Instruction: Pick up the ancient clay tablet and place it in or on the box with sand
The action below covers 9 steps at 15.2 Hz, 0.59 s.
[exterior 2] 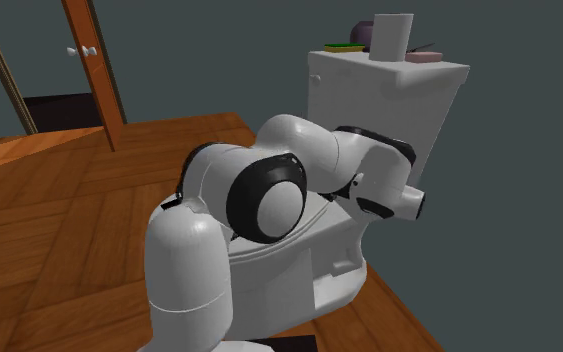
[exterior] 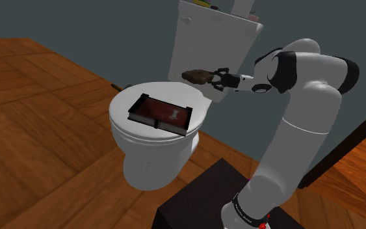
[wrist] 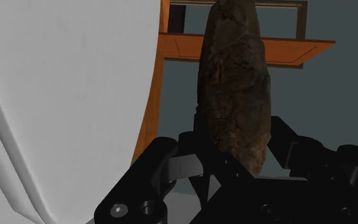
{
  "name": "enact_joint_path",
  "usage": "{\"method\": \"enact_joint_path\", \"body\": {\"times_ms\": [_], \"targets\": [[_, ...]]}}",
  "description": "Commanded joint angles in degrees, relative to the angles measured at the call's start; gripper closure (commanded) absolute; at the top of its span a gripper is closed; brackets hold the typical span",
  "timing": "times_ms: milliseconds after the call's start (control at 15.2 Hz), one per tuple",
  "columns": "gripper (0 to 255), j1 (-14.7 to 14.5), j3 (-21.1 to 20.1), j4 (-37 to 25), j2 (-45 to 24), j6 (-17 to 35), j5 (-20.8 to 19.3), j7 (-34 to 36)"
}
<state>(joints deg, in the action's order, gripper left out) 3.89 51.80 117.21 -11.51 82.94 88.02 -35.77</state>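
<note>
Rough dark-brown oblong tablet (exterior: 196, 76): clasped in the black hand (exterior: 213, 79), airborne. Shallow dark rectangular box (exterior: 162, 114) of reddish-brown sand: flat on white toilet lid (exterior: 124, 103).

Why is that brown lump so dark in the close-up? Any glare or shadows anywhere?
Wrist view: the brown tablet, clasped between the jaws, is dimly lit and mottled, without glare. Shoulder view: even light, the white toilet shading softly to grey beneath its bowl. Second exterior view: the arm near the camera is smoothly shaded, no bright highlights.
</note>
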Motion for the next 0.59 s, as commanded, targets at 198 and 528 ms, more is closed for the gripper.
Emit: {"method": "enact_joint_path", "body": {"times_ms": [198, 528], "targets": [[255, -6.50, -1.82, 12.19, 15.29, 13.36, -5.17, -1.09], [255, -7.72, -8.38, 22.47, 28.01, 25.58, -6.44, -1.11]]}}
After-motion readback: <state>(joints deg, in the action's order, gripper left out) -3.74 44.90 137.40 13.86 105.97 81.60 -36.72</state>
